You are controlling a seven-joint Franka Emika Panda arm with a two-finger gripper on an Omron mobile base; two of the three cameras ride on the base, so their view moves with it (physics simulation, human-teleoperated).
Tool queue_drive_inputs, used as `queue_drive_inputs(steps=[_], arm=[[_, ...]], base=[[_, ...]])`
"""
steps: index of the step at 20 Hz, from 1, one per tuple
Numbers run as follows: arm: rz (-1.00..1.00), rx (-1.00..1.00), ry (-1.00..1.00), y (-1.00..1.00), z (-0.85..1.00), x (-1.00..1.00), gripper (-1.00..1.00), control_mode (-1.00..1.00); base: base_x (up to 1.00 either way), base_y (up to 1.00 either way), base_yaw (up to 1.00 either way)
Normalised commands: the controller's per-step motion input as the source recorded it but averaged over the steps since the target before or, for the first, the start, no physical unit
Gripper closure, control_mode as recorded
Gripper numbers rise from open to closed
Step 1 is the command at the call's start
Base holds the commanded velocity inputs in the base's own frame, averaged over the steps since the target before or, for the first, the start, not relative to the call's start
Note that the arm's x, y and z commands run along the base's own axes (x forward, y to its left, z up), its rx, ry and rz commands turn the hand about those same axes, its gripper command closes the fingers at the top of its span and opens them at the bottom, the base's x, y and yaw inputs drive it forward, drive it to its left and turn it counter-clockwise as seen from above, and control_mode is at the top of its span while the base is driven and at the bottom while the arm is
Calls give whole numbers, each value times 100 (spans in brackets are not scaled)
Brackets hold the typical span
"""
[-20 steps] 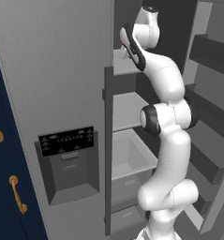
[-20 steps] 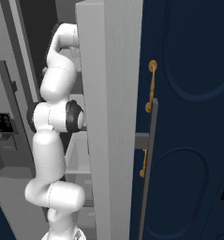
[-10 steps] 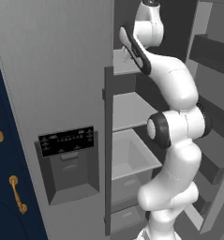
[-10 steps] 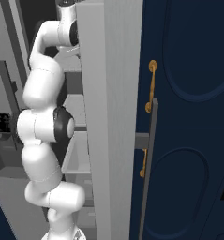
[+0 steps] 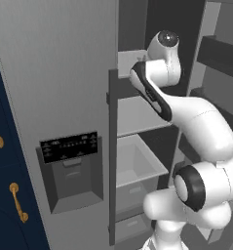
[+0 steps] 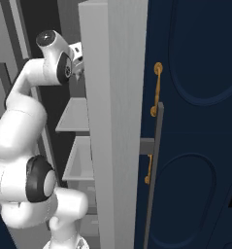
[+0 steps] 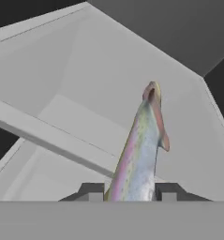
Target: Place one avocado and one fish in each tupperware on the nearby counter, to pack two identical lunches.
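Because the claw (image 7: 130,194) grips the fish (image 7: 139,150) around its body, with the tail end jutting out over the fridge shelf (image 7: 62,140), it may well swing, slip free, or snag the shelf.

My arm (image 5: 196,122) reaches up into the open fridge, between its door (image 5: 59,97) on my left and the shelved door (image 5: 220,73) on my right. The fish (image 7: 139,150) stands between my fingertips (image 7: 92,191), pointing away over a shelf (image 7: 108,108). Below that level sits a lower shelf (image 5: 137,114), with a drawer (image 5: 137,166) beneath it. A cabinet (image 6: 195,121) flanks the fridge on the right.
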Motion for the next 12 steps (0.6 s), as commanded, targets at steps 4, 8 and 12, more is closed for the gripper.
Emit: queue_drive_inputs(steps=[4,8,12], arm=[[0,8,0,-22,45,-100,100,-100],[0,3,0,-31,21,-100,100,-100],[0,0,-3,-27,-6,-100,100,-100]], base=[[0,0,0],[0,0,0],[0,0,0]])
